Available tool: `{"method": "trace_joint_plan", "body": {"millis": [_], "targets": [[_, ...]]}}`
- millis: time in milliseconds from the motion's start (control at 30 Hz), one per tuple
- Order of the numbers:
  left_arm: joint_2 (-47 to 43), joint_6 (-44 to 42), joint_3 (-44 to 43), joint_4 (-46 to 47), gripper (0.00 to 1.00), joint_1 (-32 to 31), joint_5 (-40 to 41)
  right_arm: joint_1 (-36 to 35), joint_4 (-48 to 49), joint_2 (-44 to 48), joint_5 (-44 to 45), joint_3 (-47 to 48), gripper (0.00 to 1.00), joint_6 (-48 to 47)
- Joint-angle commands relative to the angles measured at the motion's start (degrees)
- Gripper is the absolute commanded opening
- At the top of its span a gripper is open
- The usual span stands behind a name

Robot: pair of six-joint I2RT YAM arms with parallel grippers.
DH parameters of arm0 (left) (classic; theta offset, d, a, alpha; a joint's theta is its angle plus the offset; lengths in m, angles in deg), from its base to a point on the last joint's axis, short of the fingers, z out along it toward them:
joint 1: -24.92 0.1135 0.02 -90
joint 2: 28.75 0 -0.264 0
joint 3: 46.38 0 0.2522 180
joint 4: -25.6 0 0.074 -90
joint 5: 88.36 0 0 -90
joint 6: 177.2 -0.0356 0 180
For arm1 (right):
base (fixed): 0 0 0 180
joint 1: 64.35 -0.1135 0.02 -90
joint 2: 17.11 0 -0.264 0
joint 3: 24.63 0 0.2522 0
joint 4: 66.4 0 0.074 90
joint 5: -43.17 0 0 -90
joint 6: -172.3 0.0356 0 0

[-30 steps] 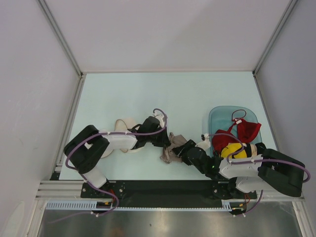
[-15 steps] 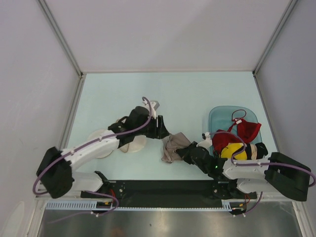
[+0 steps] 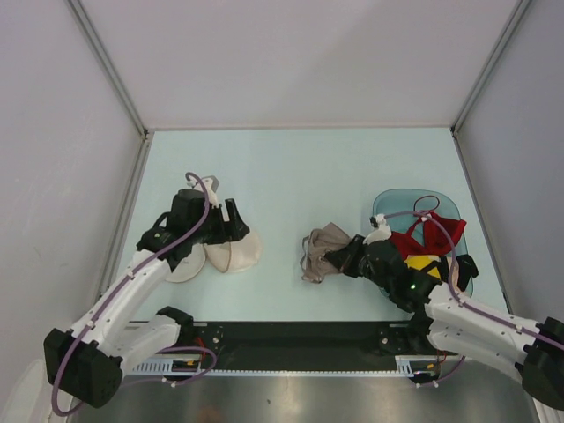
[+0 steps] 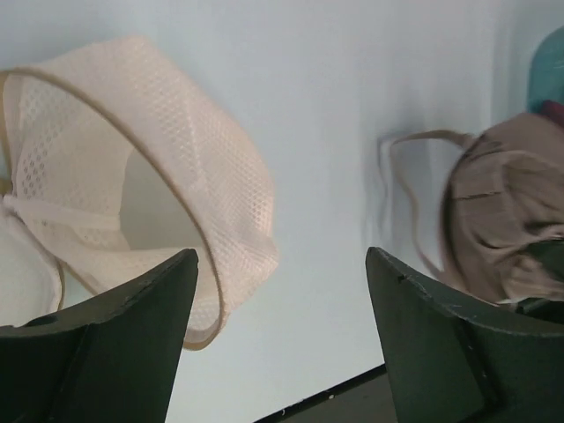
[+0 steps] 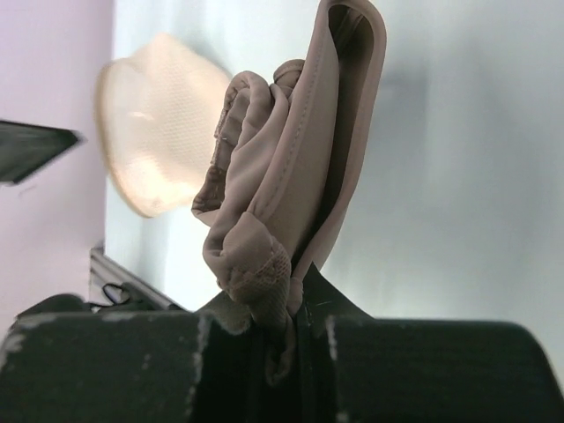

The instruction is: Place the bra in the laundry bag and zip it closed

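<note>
The taupe bra point(image 3: 324, 249) hangs bunched above the pale table, left of the basket. My right gripper point(image 3: 350, 261) is shut on its near-right edge. In the right wrist view the fabric of the bra point(image 5: 282, 150) is pinched between the fingers of that gripper point(image 5: 295, 317). The cream mesh laundry bag point(image 3: 231, 254) lies open in two halves at the left. My left gripper point(image 3: 236, 222) hovers over its far edge, open and holding nothing. The left wrist view shows the bag point(image 4: 132, 176) at the left, the bra point(image 4: 502, 220) at the right, and bare table between the wide fingers of the left gripper point(image 4: 282, 291).
A translucent teal basket point(image 3: 388, 207) stands at the right. It holds a red bra point(image 3: 434, 233) and a yellow-and-black garment point(image 3: 425, 264). The black base rail point(image 3: 282, 339) runs along the near edge. Walls close in on both sides and at the back.
My left gripper has opened and drawn back left from the bra to above the bag. The right gripper has shut on the bra and shifted it slightly right.
</note>
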Motion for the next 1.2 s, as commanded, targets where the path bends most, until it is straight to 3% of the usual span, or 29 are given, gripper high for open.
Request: {"method": "trace_joint_plan", "body": {"millis": [0,100,200,233,300,333,400,467,700,867,933,967,1033,1100,1167], "targets": [[3.3,0.6,0.7,-1.3,0.83,1.9,-0.6,3.1,-8.5,3.0,-8.9,7.9,0.0,-9.0],[7.6,2.1,0.9,2.4,0.8,2.1,-0.1,4.5,-11.2,4.0,-12.7,11.3,0.0,-10.6],[12.3,2.4,0.7,5.4,0.68,2.2,-2.0,5.2,-14.2,5.0,-14.5,14.3,0.0,-12.2],[13.4,2.5,0.8,6.4,0.55,2.1,-3.1,5.4,-14.9,5.2,-15.1,14.9,0.0,-12.6],[16.1,3.2,1.0,9.0,0.42,2.1,-5.4,6.1,-16.9,6.0,-15.9,16.8,0.0,-13.5],[16.9,3.3,1.1,9.8,0.29,1.5,-5.9,6.3,-17.5,6.8,-16.4,17.5,0.0,-14.4],[18.6,3.6,1.0,11.2,0.21,0.3,-5.8,7.7,-19.7,7.9,-16.7,19.0,0.0,-15.2],[19.8,4.7,0.4,11.7,0.02,-2.6,-5.6,8.9,-21.2,9.3,-17.5,19.9,0.0,-16.5],[25.9,10.5,-5.6,16.5,0.0,-18.6,-4.1,15.3,-28.3,10.3,-19.5,24.4,0.0,-20.1],[34.6,10.6,-13.0,17.3,0.0,-25.5,-5.4,17.8,-31.3,10.4,-20.6,27.2,0.0,-21.5],[35.6,10.5,-15.3,16.8,0.23,-27.1,-7.0,18.8,-32.6,10.5,-20.3,28.6,0.0,-22.5],[34.5,10.5,-15.0,17.2,0.48,-27.7,-6.9,19.1,-33.9,10.6,-20.1,29.0,0.0,-23.1],[28.6,10.1,-12.0,18.3,0.72,-27.9,-6.0,19.7,-35.0,10.6,-19.4,29.7,0.0,-23.7],[23.9,9.4,-10.0,16.0,0.85,-27.7,-2.5,20.0,-36.3,10.5,-19.2,30.3,0.0,-24.4],[17.8,8.1,-9.2,11.8,0.85,-26.9,0.6,20.4,-37.0,10.2,-19.4,30.8,0.0,-24.9]]}}
